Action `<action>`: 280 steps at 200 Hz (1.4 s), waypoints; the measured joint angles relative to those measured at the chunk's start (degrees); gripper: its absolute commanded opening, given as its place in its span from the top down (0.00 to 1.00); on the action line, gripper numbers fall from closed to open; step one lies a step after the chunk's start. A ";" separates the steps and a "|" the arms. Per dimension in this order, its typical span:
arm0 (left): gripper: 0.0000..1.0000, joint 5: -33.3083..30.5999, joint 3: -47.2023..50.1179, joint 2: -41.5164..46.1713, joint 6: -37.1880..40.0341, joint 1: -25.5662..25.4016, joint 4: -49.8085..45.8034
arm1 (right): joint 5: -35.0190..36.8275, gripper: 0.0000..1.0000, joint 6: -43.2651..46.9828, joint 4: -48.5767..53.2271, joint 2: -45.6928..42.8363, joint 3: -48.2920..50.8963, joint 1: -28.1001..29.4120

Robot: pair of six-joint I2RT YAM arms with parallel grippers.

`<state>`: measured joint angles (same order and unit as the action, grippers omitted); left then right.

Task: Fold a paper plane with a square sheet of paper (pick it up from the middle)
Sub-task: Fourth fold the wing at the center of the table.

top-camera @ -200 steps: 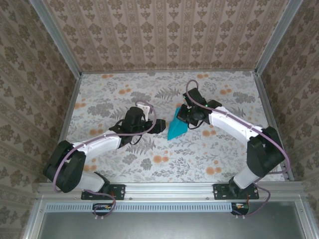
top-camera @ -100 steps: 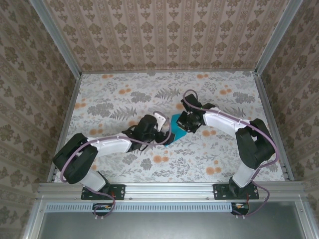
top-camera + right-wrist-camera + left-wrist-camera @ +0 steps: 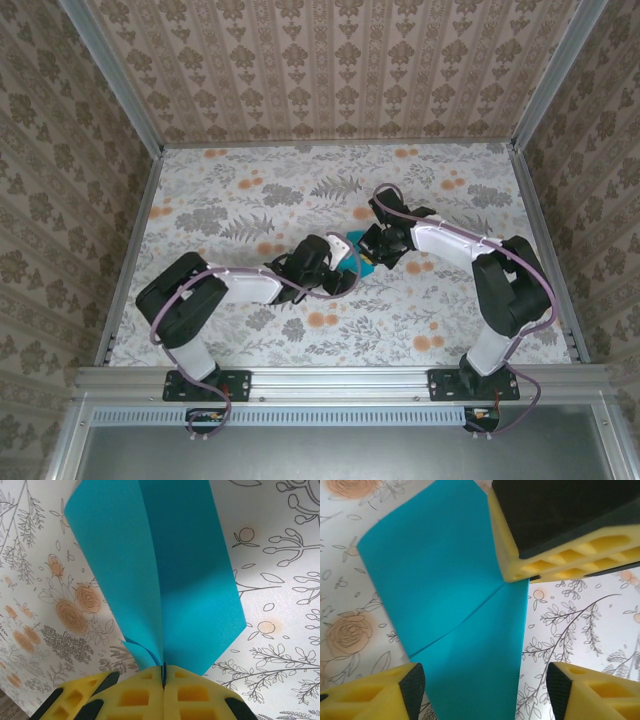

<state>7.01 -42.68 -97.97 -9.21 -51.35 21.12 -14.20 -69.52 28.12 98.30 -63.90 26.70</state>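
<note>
Right in the centre of the floral-patterned tabletop (image 3: 250, 200) sits the action. The thin, creased teal-blue paper sheet (image 3: 165, 570) is caught between the two arms. The right gripper (image 3: 163, 672) is clenched on it, yellow fingers pressed flat together with the folded edge nipped between them. From that pinch at 6 o'clock in the right wrist view, two layers fan out toward 12 o'clock, one flap curling off to 11.

Over to the left gripper (image 3: 482, 692): its jaws stand apart and grasp nothing, one yellow finger at 7 o'clock just beside the sheet's edge, the other at 5 o'clock clear of it. A diagonal crease runs across the paper between them.

This stuff looks featherlight and floppy. It will sag or twist away from any hold that is off-centre, and a hard squeeze in the wrong spot would likely leave a stray crease. The safest hold for the left jaws seems to be across the doubled layers near that crease, well in from the loose corners. The smooth paper could slip, so the pads want to land square and flat.
</note>
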 measured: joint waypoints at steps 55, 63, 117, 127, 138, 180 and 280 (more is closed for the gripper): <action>0.63 -0.83 -1.11 -2.80 1.25 0.00 0.39 | -1.79 0.90 -0.17 -0.02 0.35 0.00 -0.76; 0.68 -0.98 -1.14 -2.80 1.46 0.00 0.42 | -2.05 0.85 -0.17 -0.04 0.35 0.00 -0.85; 0.81 -1.16 -1.14 -2.82 1.53 0.07 0.42 | -5.16 0.41 1.14 -0.07 1.66 -0.02 -1.25; 0.82 -0.96 -1.14 -2.82 1.55 0.09 0.42 | -5.55 0.36 1.79 -0.20 1.66 -0.02 -1.44; 0.83 -0.74 -1.14 -2.82 1.53 0.33 0.44 | -5.79 0.33 2.71 -0.28 1.66 -0.02 -2.05; 0.89 0.33 -1.14 -2.82 1.51 0.44 0.39 | -5.99 0.24 7.50 -0.76 -0.74 0.11 -5.68; 0.96 5.55 -9.20 -5.51 -1.97 1.25 -9.99 | -11.74 0.29 24.20 -16.06 -10.99 13.90 -11.34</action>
<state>12.56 -51.88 -103.48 -11.18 -50.11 11.14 -25.93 -45.32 12.05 87.31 -50.00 15.35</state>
